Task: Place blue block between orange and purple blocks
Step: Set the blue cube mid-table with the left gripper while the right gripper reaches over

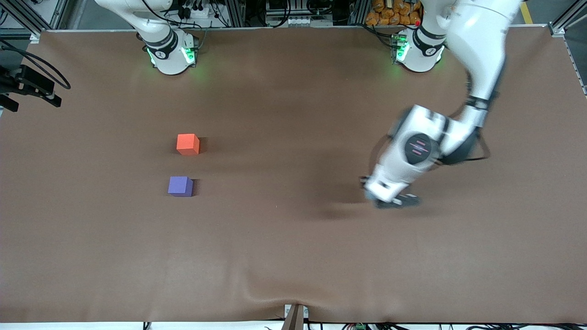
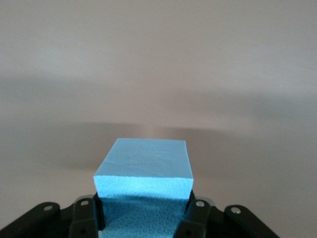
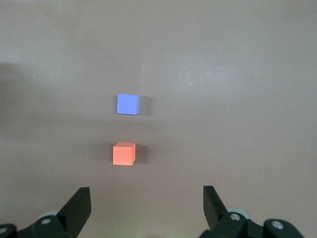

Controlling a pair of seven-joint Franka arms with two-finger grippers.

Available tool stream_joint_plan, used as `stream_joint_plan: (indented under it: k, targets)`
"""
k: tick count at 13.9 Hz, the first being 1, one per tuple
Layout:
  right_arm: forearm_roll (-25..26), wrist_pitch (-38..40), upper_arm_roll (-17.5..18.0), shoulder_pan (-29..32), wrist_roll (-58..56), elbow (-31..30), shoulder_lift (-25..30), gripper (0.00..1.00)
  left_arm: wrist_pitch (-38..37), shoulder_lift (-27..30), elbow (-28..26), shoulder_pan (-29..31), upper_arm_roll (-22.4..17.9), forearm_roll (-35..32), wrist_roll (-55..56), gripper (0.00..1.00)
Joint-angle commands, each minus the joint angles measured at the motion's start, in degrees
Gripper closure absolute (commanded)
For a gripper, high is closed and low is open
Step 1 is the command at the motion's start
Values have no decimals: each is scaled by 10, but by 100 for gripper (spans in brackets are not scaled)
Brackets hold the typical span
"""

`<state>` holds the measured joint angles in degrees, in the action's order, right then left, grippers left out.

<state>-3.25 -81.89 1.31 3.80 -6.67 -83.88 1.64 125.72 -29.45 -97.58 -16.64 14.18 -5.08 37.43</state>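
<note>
The blue block sits between the fingers of my left gripper, which is shut on it. In the front view the left gripper is up over bare table toward the left arm's end, and the hand hides the block. The orange block and the purple block rest on the table toward the right arm's end, the purple one nearer the front camera, with a gap of bare table between them. My right gripper is open and empty, up high, looking down on the orange block and the purple block.
The brown table cover has a wrinkle near its front edge. My black right gripper is held high over the right arm's end of the table. The two arm bases stand along the back edge.
</note>
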Motion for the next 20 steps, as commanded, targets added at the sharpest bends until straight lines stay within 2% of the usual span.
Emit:
stream_joint_plan:
  k: [1,6,8,10,11,13,16,18,20]
  targets:
    - [-6,2,7,7,-1,-4,1,0,-12,-52,67,-90,-1,22,83,90]
    - [-5,2,7,6,-2,-3,0,0,-3,-124,124,-205,-2,25,119,88]
    - [-1,-2,7,6,-4,-3,0,0,14,-149,138,-228,-4,25,121,88]
    - [1,-5,7,9,-4,-2,-1,0,45,-174,143,-248,-10,22,133,81]
    - [1,-5,7,13,-4,-1,-3,0,51,-177,143,-254,-13,21,134,69]
    - [-1,-4,7,14,-5,0,-12,0,51,-168,143,-255,-14,17,133,0]
    - [0,-2,6,8,-6,0,-18,0,33,-113,143,-241,-19,16,133,0]
    - [1,2,8,2,-7,0,-48,0,-12,-59,143,-229,-50,-4,128,0]
    - [-1,7,9,-11,-5,-3,-73,0,-52,-17,140,-195,-64,-8,116,0]
